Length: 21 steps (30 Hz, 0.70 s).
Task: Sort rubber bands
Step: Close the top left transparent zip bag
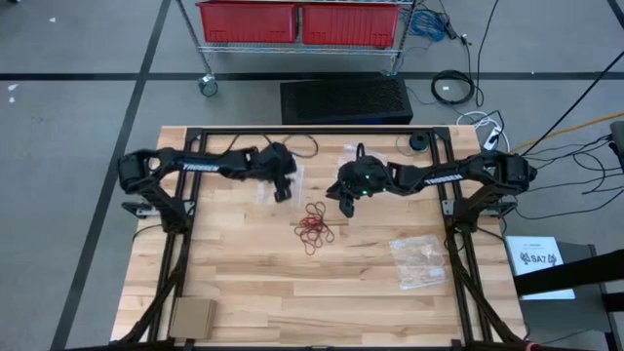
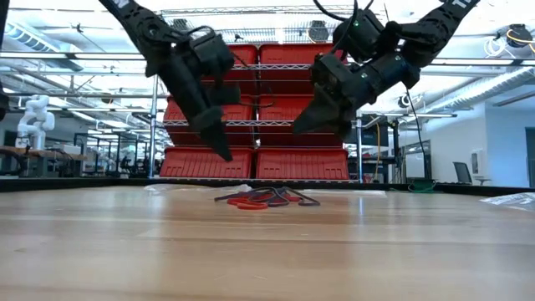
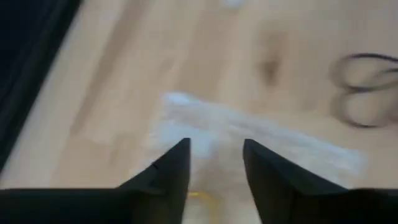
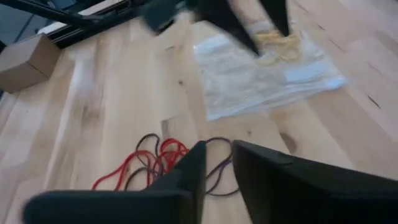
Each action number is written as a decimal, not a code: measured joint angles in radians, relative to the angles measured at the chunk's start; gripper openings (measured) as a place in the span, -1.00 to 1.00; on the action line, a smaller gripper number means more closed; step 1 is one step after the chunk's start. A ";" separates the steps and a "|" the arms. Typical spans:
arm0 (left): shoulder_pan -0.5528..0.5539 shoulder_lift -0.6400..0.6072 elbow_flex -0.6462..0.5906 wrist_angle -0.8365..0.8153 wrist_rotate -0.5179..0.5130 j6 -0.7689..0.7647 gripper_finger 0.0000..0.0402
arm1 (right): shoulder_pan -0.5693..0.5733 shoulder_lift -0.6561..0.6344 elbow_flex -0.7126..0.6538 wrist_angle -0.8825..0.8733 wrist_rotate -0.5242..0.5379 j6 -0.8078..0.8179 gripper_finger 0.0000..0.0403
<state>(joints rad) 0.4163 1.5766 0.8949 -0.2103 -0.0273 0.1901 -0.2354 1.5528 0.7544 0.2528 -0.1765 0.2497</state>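
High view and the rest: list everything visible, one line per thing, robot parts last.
rubber bands: a tangled pile, count unclear, red and dark, table centre.
yellowish bands: a few, on the clear bag under the left gripper.
clear plastic bags: three; one at the back left, one behind the right gripper, one at the right.
cardboard box: one, brown, front left corner.
table: one, light wood.
red bins: two in the high view, on a wire cart behind the table.
left gripper: black, fingers apart, above the back-left bag.
right gripper: black, narrow gap between its fingers, raised beside the pile.
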 joint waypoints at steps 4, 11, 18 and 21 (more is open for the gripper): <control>0.125 0.001 0.003 0.005 0.125 0.030 -0.59 | 0.013 0.000 0.000 0.021 -0.001 -0.015 -0.97; 0.269 0.042 0.003 0.040 0.401 0.061 -0.89 | 0.029 0.000 0.000 0.025 -0.008 -0.017 -0.74; 0.257 0.146 0.025 0.093 0.389 0.057 -0.50 | 0.028 0.000 0.000 0.026 -0.009 -0.026 -0.46; 0.256 0.180 0.066 0.101 0.306 0.061 -0.28 | 0.028 0.000 0.000 0.025 -0.008 -0.026 -0.40</control>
<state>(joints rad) 0.6720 1.7571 0.9605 -0.1094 0.2787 0.2515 -0.2073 1.5528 0.7544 0.2782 -0.1848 0.2238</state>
